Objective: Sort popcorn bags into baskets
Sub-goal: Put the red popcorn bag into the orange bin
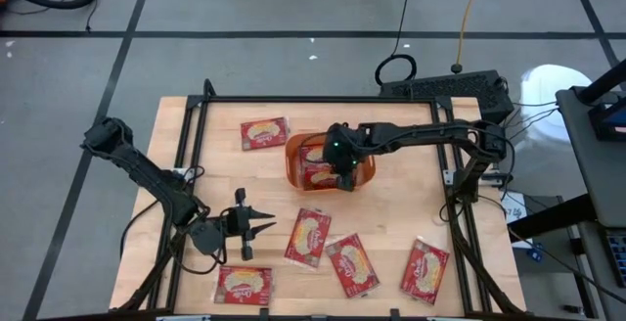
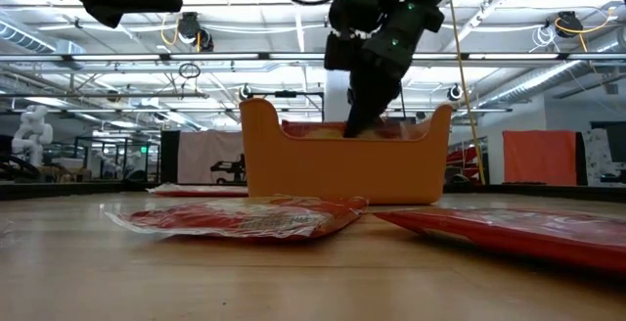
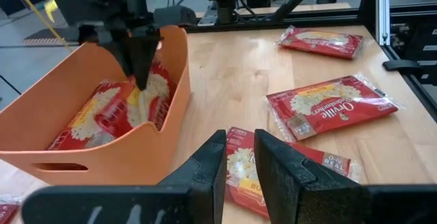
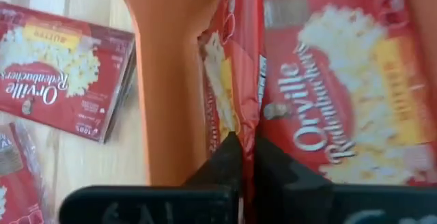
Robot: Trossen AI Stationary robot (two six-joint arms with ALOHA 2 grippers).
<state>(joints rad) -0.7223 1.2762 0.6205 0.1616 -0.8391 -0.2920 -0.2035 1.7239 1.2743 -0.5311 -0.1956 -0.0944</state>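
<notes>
The orange basket (image 1: 328,160) stands at the table's middle, toward the far edge, with red popcorn bags (image 3: 102,111) inside it. My right gripper (image 1: 342,176) reaches down into the basket (image 2: 342,164) and is shut on one bag (image 4: 235,67) that stands on edge beside the basket's wall. Several more bags lie flat on the table: one (image 1: 264,132) left of the basket, and others (image 1: 308,235), (image 1: 352,264), (image 1: 424,270), (image 1: 245,285) along the near side. My left gripper (image 1: 259,228) hovers near the front left, open by a narrow gap with nothing between its fingers (image 3: 205,173). My right gripper pinches the upper edge (image 4: 250,115) of the upright bag between its two fingers. The fingers (image 3: 140,60) come from above, slanting down into the basket. The bag stands on edge between the basket's wall (image 4: 171,94) and a flat-lying bag (image 4: 341,115), its lower part inside the basket.
Black rails (image 1: 196,145) frame the table top. Bare wood (image 1: 411,184) lies right of the basket. A bag (image 3: 287,162) lies just beyond my left gripper's fingertips, with two more (image 3: 328,104), (image 3: 321,41) farther off.
</notes>
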